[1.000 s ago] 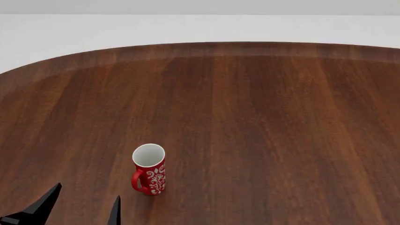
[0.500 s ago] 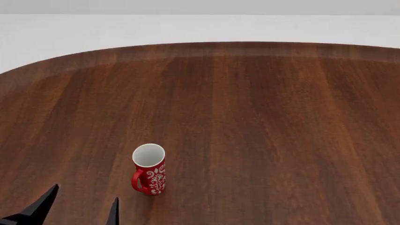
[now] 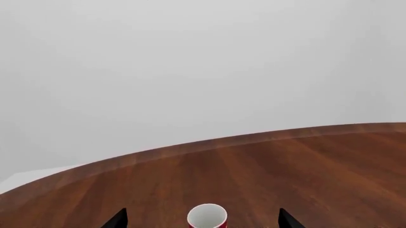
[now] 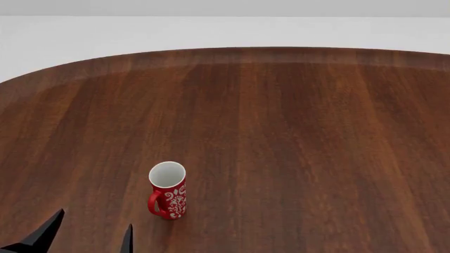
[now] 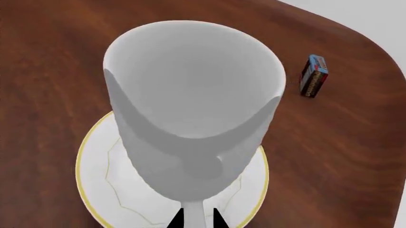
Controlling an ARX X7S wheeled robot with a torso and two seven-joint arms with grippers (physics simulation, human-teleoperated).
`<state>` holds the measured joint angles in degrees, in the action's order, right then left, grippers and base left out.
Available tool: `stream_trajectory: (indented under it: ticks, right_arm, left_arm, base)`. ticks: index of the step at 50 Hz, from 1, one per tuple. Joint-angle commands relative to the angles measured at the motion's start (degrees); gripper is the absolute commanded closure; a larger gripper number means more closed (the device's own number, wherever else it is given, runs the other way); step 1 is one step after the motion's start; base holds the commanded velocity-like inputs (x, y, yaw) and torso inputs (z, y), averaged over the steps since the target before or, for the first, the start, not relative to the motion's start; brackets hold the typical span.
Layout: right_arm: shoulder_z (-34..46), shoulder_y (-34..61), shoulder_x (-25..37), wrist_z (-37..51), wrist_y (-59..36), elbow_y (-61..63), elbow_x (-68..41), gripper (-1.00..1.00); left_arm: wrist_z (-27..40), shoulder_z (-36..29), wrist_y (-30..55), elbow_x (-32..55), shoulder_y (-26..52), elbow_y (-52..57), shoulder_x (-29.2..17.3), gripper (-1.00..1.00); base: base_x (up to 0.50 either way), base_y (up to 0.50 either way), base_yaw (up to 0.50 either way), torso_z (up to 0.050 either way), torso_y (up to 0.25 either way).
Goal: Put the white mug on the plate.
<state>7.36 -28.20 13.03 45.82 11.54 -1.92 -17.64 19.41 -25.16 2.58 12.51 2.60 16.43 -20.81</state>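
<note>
Right gripper [image 5: 197, 219] — two black fingertips closed against the narrow white handle of the white mug [image 5: 190, 109], seen from directly above its open mouth. The mug sits over the plate [image 5: 101, 166], whose golden-yellow rim shows on both sides of it; whether the mug base touches the plate cannot be told. A small blue-and-red box [image 5: 313, 76] stands on the wooden table [image 5: 355, 156], well apart from the plate.

Left gripper [image 4: 88, 237] — black fingers spread wide, nothing between them, low at the near table edge. The red mug [image 4: 167, 191] stands upright just beyond it, handle toward the robot's left, white inside.
</note>
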Motion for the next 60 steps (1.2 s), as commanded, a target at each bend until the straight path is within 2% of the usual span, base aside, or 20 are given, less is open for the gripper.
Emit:
stream_trajectory:
  ticks: [1, 60]
  right_arm:
    - [0.1, 1.2, 0.5, -0.2, -0.6, -0.6, 0.5, 1.0]
    - [0.7, 5.5, 0.5, -3.7, 1.8, -8.3, -3.3, 1.0]
  left_arm:
    - [0.3, -0.2, 0.2, 0.0, 0.0, 0.1, 0.0, -1.0]
    - [2.6, -1.5, 3.4, -0.3, -0.6, 4.6, -0.7, -1.0]
  base:
    - [0.0, 0.0, 0.0, 0.0, 0.0]
    - [0.0, 0.0, 0.0, 0.0, 0.0]
